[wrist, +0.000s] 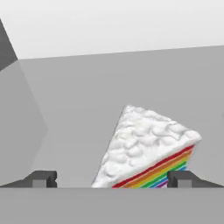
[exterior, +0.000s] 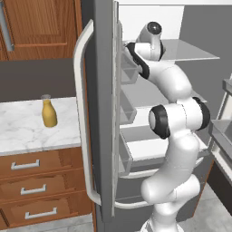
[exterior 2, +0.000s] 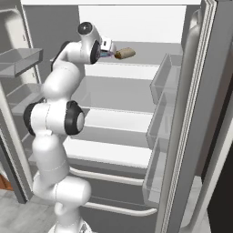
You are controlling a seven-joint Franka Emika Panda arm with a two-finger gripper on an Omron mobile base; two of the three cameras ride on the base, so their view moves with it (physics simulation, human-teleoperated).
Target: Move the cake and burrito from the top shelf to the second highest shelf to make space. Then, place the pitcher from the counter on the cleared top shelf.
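- The fridge (exterior 2: pixel 136 27) stands open in front of me, its left door (exterior: pixel 103 108) swung out between the interior and the counter (exterior: pixel 27 129).
- The counter is a marbled slab over brown drawers (exterior: pixel 34 190) with silver bar handles, off to my left in the left base view.
- My arm (exterior 2: pixel 54 118) rises from the base and bends into the fridge at the level of the top shelf (exterior 2: pixel 159 50).
- Below it, the second highest shelf (exterior 2: pixel 118 93) shows as a pale flat panel.
- The pitcher (exterior: pixel 49 111), with its yellow-orange body and narrow neck, stands upright on the counter, well apart from the fridge shelves.
- The cake (wrist: pixel 146 148) lies on the top shelf right before my hand, white frosting up, rainbow layers facing my right finger.
- The burrito (exterior 2: pixel 125 53) lies on the top shelf, just beyond my hand in the right base view.
- My gripper (wrist: pixel 113 179) is spread wide and holds nothing; the cake's near end sits between the fingertips (wrist: pixel 43 178), closer to the right one.
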